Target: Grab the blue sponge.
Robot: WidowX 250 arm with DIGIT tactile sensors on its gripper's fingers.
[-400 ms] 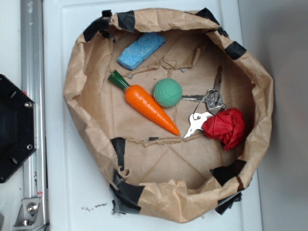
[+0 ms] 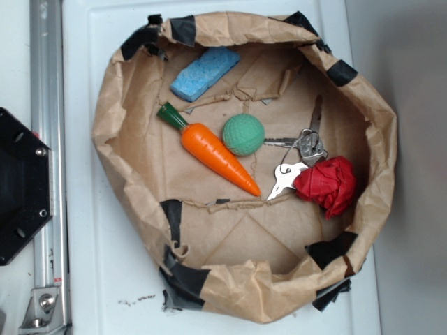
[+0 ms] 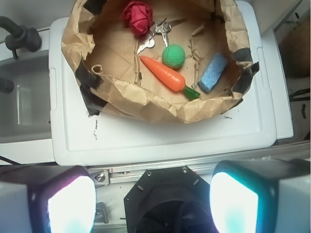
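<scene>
Overhead, the sponge (image 2: 204, 73) lies untouched against the paper bowl's (image 2: 112, 125) far wall, just beyond the carrot's (image 2: 213, 155) green end. Spread wide, the claw (image 3: 151, 204) hangs well back, empty. Reaching comes next: forward, down, straddling the sponge.

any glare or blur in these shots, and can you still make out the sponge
Wrist view: the two finger pads at the bottom are blown out white and soft, close to the lens; the sponge is small but clear. Exterior view: even light, mild softness, no glare; the sponge is sharp enough to show its rough texture against the paper bag.
</scene>
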